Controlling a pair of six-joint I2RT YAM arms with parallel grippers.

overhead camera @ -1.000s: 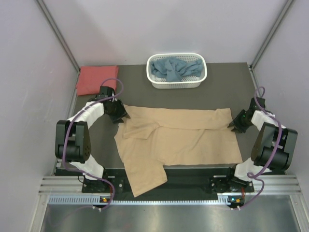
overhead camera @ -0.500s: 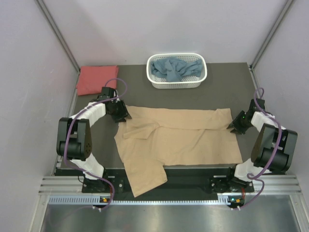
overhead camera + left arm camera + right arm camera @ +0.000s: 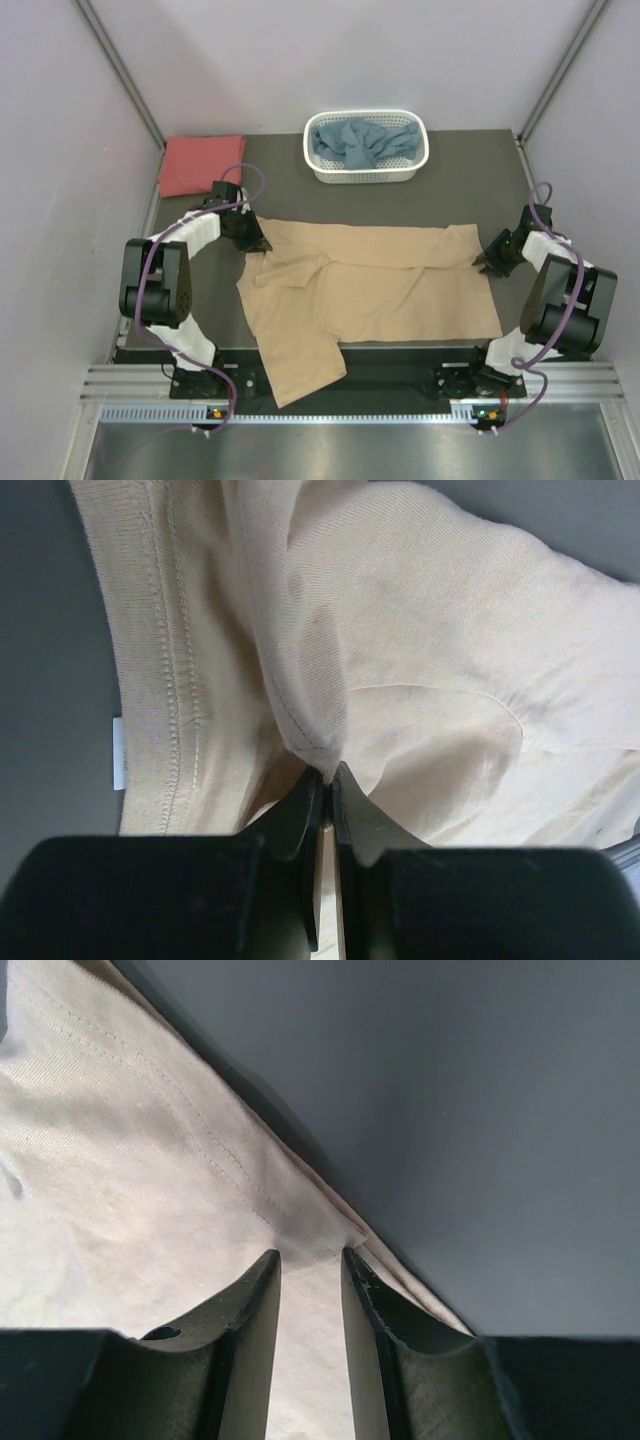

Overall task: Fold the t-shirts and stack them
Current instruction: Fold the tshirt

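Your left gripper is clenched on a raised fold of the tan t-shirt, fingertips pinched tight right at a seam, near the desk's left edge. The shirt lies spread across the middle of the desk, rumpled on its left half, with one part hanging over the near edge. Your right gripper sits at the shirt's right hem, close to the right edge. Its fingers stand a little apart with the hem between them, and whether they really bite the cloth, you can't tell. The coral-red t-shirt lies folded in the far left corner. The dusty blue t-shirt is bunched inside the white basket at the far edge.
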